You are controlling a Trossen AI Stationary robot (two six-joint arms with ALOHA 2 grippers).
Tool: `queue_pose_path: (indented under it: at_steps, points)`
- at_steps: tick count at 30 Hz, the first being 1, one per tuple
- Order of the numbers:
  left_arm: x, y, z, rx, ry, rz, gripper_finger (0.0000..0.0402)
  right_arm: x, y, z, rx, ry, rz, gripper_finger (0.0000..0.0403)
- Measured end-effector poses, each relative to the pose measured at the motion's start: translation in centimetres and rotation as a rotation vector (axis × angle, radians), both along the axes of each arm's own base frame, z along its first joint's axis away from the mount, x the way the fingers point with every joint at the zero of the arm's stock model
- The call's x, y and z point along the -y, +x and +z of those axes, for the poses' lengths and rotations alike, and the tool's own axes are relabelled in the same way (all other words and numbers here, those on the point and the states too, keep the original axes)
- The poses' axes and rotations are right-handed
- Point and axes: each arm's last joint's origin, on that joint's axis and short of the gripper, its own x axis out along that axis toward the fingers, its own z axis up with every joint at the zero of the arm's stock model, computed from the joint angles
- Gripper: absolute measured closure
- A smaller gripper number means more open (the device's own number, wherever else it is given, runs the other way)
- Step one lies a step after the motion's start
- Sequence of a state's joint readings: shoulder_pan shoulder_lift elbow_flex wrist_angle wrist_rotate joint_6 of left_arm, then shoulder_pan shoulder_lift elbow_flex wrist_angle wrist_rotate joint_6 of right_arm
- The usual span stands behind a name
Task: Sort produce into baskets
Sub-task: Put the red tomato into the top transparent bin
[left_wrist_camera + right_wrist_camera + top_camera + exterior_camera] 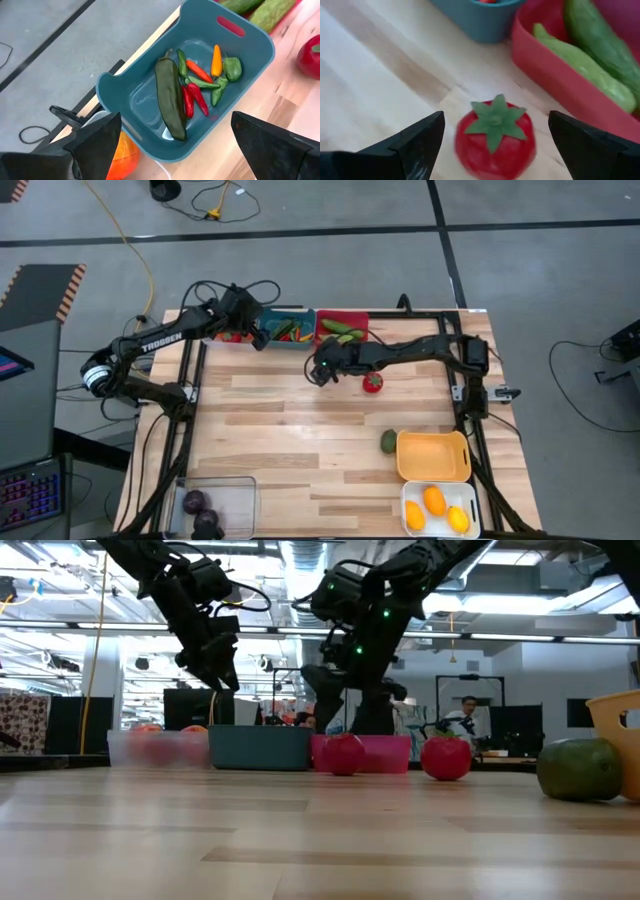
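A tomato [495,137] sits on the table near our red bin [555,75], under our right gripper [495,142], fingers apart. Our left gripper [175,145] hovers open over the teal bin [250,45].

Red tomato [495,136] upright on wood beside red basket [555,75], peppers [200,82] in teal basket [250,47]

Pale planked wood table [300,420], glossy plastic teal basket [250,55]; smooth shiny tomato [495,137]
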State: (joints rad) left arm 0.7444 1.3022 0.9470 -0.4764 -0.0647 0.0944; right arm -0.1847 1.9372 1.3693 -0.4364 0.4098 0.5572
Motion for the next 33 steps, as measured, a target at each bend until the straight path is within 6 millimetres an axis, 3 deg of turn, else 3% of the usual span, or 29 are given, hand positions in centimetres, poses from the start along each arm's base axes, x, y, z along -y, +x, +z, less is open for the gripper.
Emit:
queue_pose_path:
  at_steps: [8,19,25,33]
  points:
    - [0.2,0.1,0.0,-0.004,-0.002,-0.006,0.0036,-0.3,0.0,-0.9,-0.032,-0.007,-0.032,0.0019]
    - [0.2,0.1,0.0,-0.003,-0.002,-0.007,0.0036,-0.4,0.7,-4.5,-0.093,0.041,-0.053,0.0030]
    - [0.2,0.1,0.0,-0.003,-0.002,-0.007,0.0036,-0.4,0.7,-4.4,-0.089,0.050,-0.054,0.0085]
    - [0.3,0.4,0.1,-0.002,0.013,-0.095,0.0036,-0.7,0.7,-2.8,-0.034,0.146,0.027,0.0077]
